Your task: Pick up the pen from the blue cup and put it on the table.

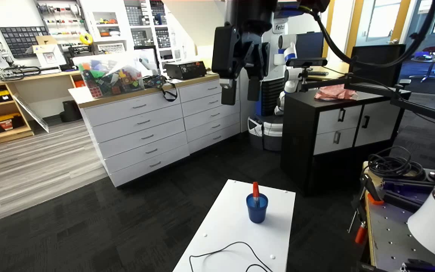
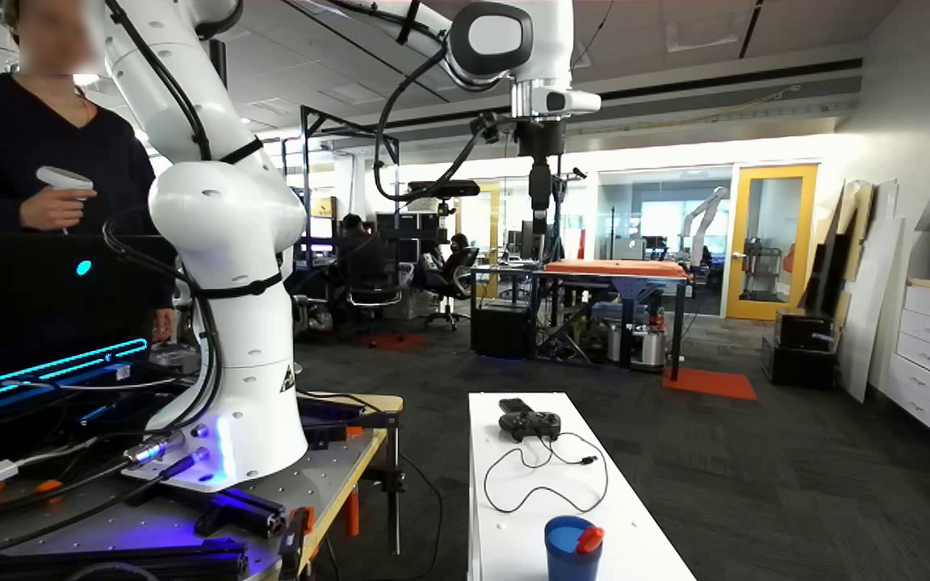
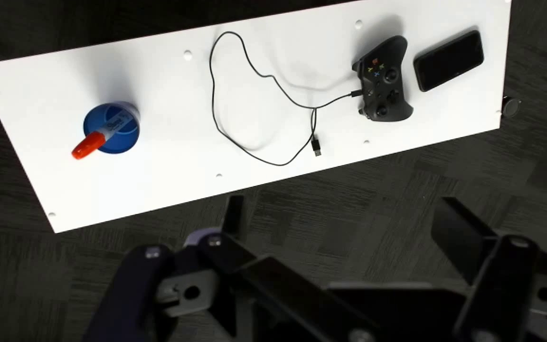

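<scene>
Pen sits inside the blue cup, its red end uppermost and jutting out past the rim, its pale, lettered barrel tilted across the interior. The cup stands upright on the white table, near one short end. In both exterior views the red end shows above the cup's rim.

The gripper hangs well above the level of the cup and well apart from it, pointing down. In the wrist view the jaws stand wide apart, holding nothing, with dark floor showing between them. Whether the gripper is directly over any part of the table, I cannot tell.

Along the table from the cup, a thin black cable comes nearest, lying in a loose loop apart from the cup. Farther from the cup is a black game controller, with one end of the cable plugged into it; the cable's loose end is a USB plug. Farthest from the cup lies a black phone, just beside the controller.

Well apart from the cup, a counter with white drawers and a black cabinet stand on the floor. Beyond the robot arm from the cup, a person holds a white handheld device.
</scene>
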You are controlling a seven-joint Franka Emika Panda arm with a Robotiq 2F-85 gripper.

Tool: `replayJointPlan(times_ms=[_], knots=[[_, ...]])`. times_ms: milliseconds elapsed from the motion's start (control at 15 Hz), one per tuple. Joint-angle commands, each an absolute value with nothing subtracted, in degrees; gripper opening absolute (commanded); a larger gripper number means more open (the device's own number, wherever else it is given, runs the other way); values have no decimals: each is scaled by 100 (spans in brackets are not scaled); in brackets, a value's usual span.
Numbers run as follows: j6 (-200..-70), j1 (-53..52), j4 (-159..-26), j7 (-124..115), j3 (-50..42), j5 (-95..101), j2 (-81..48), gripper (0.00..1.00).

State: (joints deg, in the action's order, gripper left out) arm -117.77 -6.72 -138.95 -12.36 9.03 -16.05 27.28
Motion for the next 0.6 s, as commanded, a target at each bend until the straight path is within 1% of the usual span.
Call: replayJointPlan(times_ms=[0, 533], knots=[[-12143, -541, -14088, -964, 740, -1350, 2738, 100], [-12502, -203, -14584, -803, 418, -838, 2766, 100]])
